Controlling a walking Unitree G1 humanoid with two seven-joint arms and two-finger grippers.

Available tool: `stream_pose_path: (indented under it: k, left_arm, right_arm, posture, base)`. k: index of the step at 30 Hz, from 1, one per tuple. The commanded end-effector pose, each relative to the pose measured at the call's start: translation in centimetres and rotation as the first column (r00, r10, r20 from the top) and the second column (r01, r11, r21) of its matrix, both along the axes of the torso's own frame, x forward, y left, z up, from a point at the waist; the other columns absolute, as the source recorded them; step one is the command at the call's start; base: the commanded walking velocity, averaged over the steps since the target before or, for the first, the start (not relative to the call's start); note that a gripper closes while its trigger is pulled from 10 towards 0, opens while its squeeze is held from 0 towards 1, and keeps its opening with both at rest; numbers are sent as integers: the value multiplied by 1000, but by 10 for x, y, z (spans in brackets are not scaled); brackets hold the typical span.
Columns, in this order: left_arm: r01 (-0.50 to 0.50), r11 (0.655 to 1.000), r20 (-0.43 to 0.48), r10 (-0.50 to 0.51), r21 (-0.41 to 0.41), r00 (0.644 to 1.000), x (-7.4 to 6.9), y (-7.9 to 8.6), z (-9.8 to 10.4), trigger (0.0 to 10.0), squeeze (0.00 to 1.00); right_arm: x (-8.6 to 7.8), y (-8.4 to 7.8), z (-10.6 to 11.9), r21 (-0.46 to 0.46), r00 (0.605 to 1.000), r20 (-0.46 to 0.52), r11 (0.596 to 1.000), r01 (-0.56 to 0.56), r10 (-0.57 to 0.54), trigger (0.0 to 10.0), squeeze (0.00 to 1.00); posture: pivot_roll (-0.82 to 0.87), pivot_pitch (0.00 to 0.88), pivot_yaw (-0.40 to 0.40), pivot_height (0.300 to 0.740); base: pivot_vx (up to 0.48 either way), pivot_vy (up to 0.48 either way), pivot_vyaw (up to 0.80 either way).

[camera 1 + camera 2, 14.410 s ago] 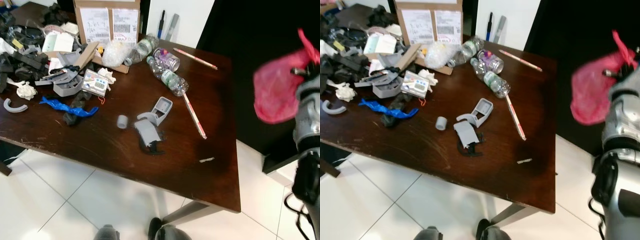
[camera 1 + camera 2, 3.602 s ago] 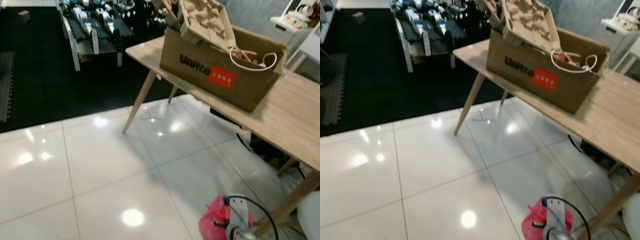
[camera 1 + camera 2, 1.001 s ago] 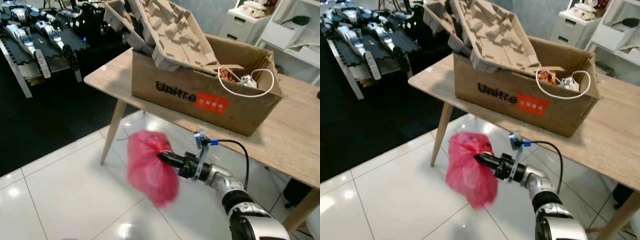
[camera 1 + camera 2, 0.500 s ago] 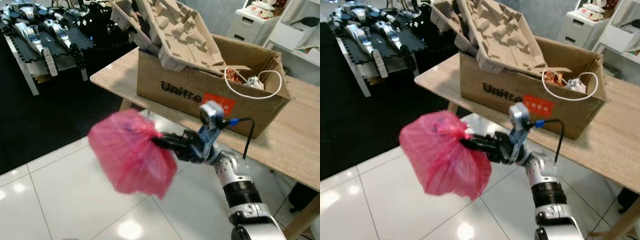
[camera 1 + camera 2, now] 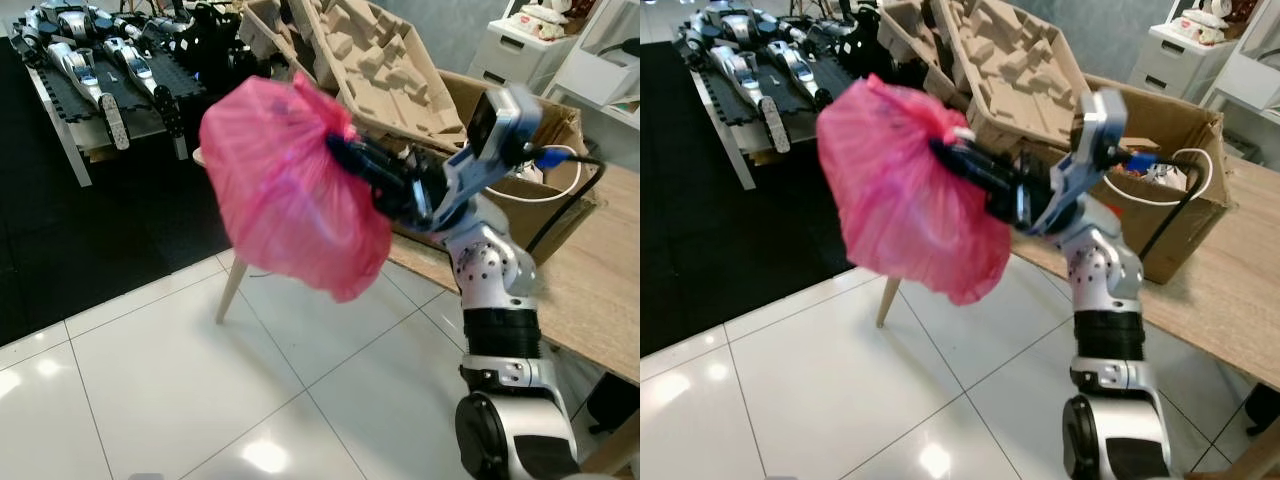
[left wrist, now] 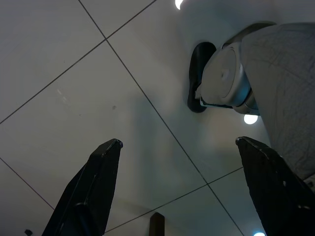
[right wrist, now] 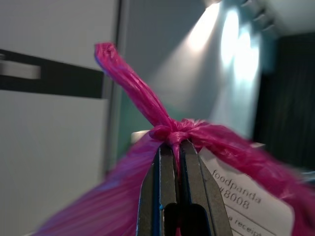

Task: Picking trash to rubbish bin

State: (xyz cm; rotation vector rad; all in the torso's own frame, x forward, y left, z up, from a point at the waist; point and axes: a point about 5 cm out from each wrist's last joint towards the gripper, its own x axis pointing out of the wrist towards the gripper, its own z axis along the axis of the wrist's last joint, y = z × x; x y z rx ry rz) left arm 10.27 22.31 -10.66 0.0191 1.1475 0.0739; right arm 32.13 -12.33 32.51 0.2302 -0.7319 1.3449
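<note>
A pink plastic trash bag (image 5: 290,190) hangs in the air in front of me, held by its tied knot (image 7: 172,130). My right gripper (image 5: 345,155) is shut on that knot, with the arm raised and stretched forward at the height of the cardboard box (image 5: 520,195). A white receipt label (image 7: 246,201) is stuck on the bag. My left gripper (image 6: 182,196) hangs low with its fingers (image 6: 93,191) spread wide open over white floor tiles, nothing between them.
The brown cardboard box, stuffed with moulded pulp trays (image 5: 390,60) and a white cable, stands on a light wooden table (image 5: 600,270) to the right. Robot parts lie on a low rack (image 5: 90,70) over black matting at back left. White shelving (image 5: 580,60) stands behind the table.
My right arm has swung the pink bag upward from about table-leg height to level with the box top. The view has also shifted slightly.
</note>
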Motion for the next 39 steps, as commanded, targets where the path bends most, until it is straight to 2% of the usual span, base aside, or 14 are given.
stream_pose_path:
  k: [1,6,7,10,11,14,15,17,20,24,26,28,34,39]
  left_arm:
    - [9,1000,-24,-9,-14,1000,-6,-6,-3,10000,0]
    - [12,1000,-29,-12,-13,1000,-8,-6,-3,10000,0]
    - [12,1000,-29,-12,-13,1000,-8,-6,-3,10000,0]
    - [15,1000,-31,-15,-14,999,-9,-6,-3,10000,0]
    - [15,1000,-32,-16,-14,999,-9,-7,-4,10000,0]
    - [16,1000,-33,-16,-15,999,-9,-8,-4,10000,0]
    - [17,1000,-34,-17,-17,999,-9,-9,-4,10000,0]
    - [17,1000,-34,-17,-18,999,-9,-9,-4,10000,0]
    - [19,1000,-39,-20,-21,999,-11,-11,-5,10000,0]
    - [20,1000,-42,-21,-22,999,-12,-10,-5,10000,0]
    - [21,1000,-49,-22,-21,999,-16,-9,-6,10000,0]
    - [21,1000,-49,-22,-21,999,-16,-9,-6,10000,0]
    - [41,999,-88,-42,-5,995,-34,0,-7,10000,0]
    - [72,997,-112,-70,10,991,-46,10,-6,10000,0]
  right_arm:
    - [-1,-10,17,54,995,59,996,72,-75,10000,0]
    - [22,-43,53,181,899,61,890,418,-435,10000,0]
    - [22,-43,53,181,899,61,890,418,-435,10000,0]
    - [28,-59,64,221,832,41,817,533,-554,10000,0]
    - [31,-71,70,245,777,15,756,607,-629,10000,0]
    - [33,-82,75,267,732,-10,703,659,-682,10000,0]
    - [35,-93,78,272,674,-29,643,716,-738,10000,0]
    - [36,-101,80,280,633,-43,599,750,-773,10000,0]
    - [39,-130,83,249,456,-70,427,869,-887,10000,0]
    - [40,-141,83,237,397,-86,369,899,-914,10000,0]
    - [40,-154,79,213,331,-115,302,929,-937,10000,0]
    - [40,-154,79,213,331,-115,302,929,-937,10000,0]
    - [42,-178,62,124,181,-142,164,979,-973,10000,0]
    - [38,-190,64,116,132,-139,116,986,-981,10000,0]
  posture:
    - [147,97,-90,740]
    - [149,92,-94,740]
    - [149,92,-94,740]
    - [150,92,-98,740]
    - [151,93,-101,740]
    - [152,92,-102,740]
    - [152,92,-102,740]
    - [150,96,-100,740]
    - [149,109,-96,740]
    - [148,114,-93,740]
    - [148,129,-87,740]
    - [148,129,-87,740]
    - [132,199,-43,740]
    - [120,230,-14,740]
  base:
    - [0,0,0]
    - [0,0,0]
    - [0,0,0]
    - [0,0,0]
    - [0,0,0]
    - [0,0,0]
    - [0,0,0]
    - [0,0,0]
    - [0,0,0]
    - [0,0,0]
    - [0,0,0]
    - [0,0,0]
    - [0,0,0]
    - [0,0,0]
